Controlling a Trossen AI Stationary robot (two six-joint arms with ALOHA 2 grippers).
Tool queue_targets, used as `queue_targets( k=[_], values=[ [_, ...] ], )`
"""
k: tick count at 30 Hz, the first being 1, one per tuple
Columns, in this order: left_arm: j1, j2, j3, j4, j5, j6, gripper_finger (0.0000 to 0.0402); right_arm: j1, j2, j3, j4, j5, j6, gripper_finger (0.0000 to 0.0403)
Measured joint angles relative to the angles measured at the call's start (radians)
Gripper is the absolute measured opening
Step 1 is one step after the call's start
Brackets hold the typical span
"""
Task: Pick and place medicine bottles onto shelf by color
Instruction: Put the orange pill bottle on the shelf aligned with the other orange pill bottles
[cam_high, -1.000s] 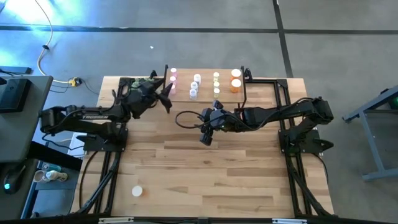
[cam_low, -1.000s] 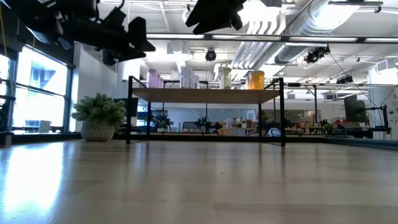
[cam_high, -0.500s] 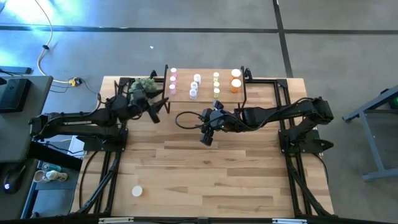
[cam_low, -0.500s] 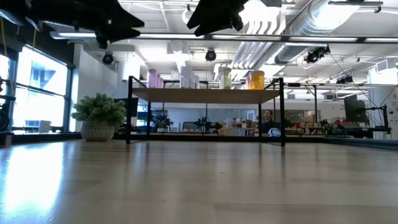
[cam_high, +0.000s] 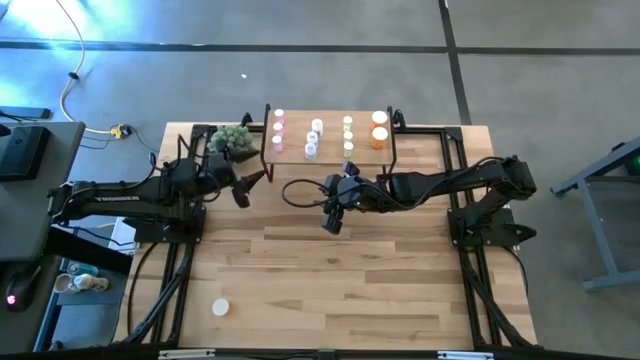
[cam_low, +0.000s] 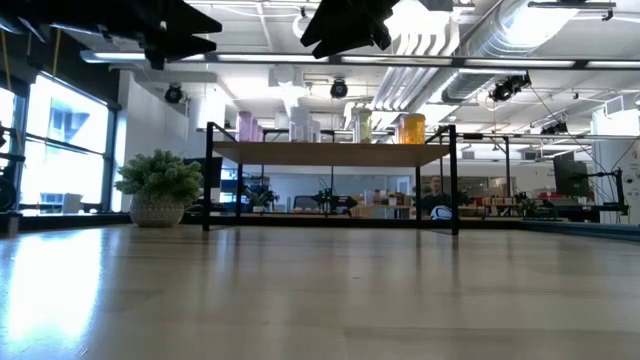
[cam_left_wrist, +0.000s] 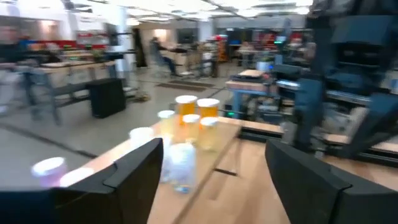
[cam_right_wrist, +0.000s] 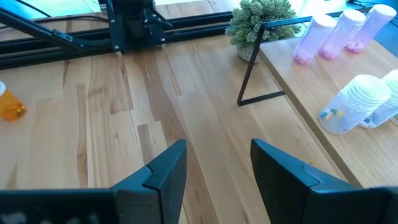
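Note:
The shelf (cam_high: 330, 138) stands at the table's far middle on thin black legs. Medicine bottles stand on it in rows by colour: pink (cam_high: 278, 128), whitish (cam_high: 314, 137), yellow-green (cam_high: 347, 133), orange (cam_high: 379, 128). One white-capped bottle (cam_high: 220, 308) lies apart on the table at the near left. My left gripper (cam_high: 252, 186) hangs open off the shelf's left end, pointing level at the bottles (cam_left_wrist: 186, 118), nothing between its fingers. My right gripper (cam_high: 332, 216) hovers open in front of the shelf, tipped down over bare table (cam_right_wrist: 214, 165).
A small potted plant (cam_high: 232, 138) sits just left of the shelf, close to my left gripper. Black arm frames run along both table sides (cam_high: 165, 270) (cam_high: 480, 270). Bare wood stretches from the shelf to the near edge (cam_high: 340, 290).
My left gripper has drawn back from the shelf's left end toward the table's left and near edges, has risen, and has tipped from slanting down to level. Nothing on the shelf has shifted. My right gripper has kept still.

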Motion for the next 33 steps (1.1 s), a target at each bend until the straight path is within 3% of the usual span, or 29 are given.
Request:
queue_targets(
  k=[6,15,23,33],
  values=[
    [0.0,0.0,0.021,-0.021,-0.128,0.004,0.0301,0.0,0.0,0.0,-0.003,0.0,0.0,0.0169],
    [-0.079,0.016,0.209,-0.326,0.138,0.029,0.0303,0.0,0.0,0.0,-0.003,0.0,0.0,0.0169],
    [-0.293,0.066,0.354,-0.728,0.182,0.189,0.0303,0.0,0.0,0.0,-0.032,0.0,0.0,0.0169],
    [-0.608,0.126,0.356,-0.829,0.191,-0.119,0.0303,0.0,0.0,0.0,-0.082,0.0,0.004,0.0169]
  ],
)
